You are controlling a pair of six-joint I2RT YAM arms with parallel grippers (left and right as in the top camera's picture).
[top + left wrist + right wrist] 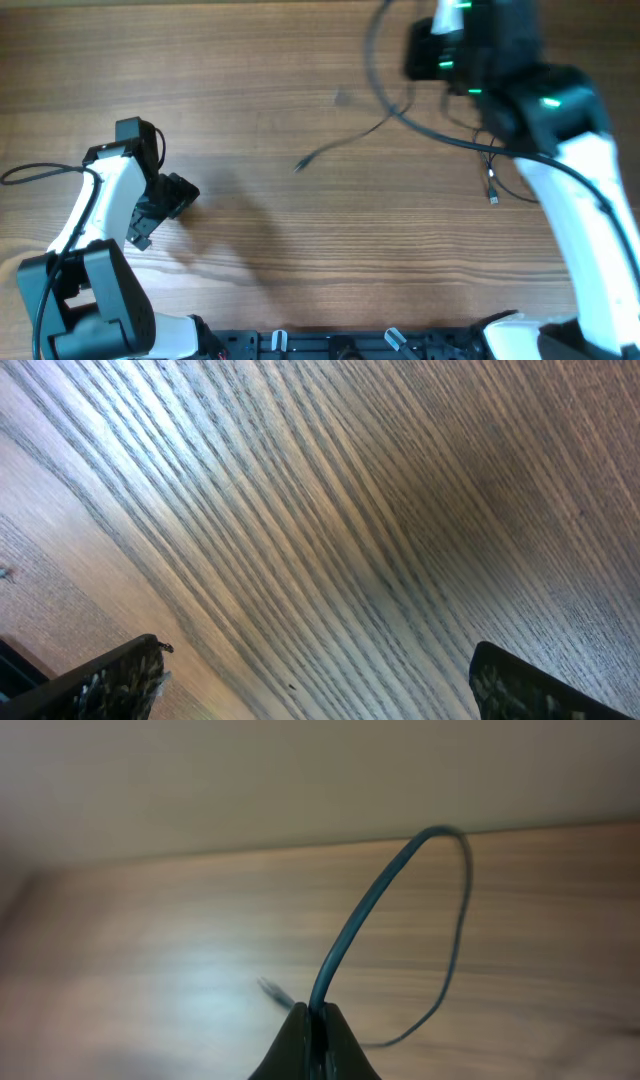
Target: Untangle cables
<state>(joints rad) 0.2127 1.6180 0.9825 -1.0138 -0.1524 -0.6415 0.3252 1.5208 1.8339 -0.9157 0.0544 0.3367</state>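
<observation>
Thin black cables (400, 115) lie at the far right of the wooden table. One arcs up to my raised right gripper (440, 45). A plug end (300, 164) points left. Another silver-tipped plug (493, 190) lies below the arm. In the right wrist view my right gripper (316, 1015) is shut on a cable (375, 900) that loops up and back down to the table; a plug tip (268, 987) shows behind. My left gripper (175, 200) is open and empty over bare wood at the left; its fingers frame the left wrist view (320, 680).
The left arm's own thicker black cable (40, 172) trails off the left edge. The right arm (580, 200) crosses the right side. A black rail (350, 345) runs along the near edge.
</observation>
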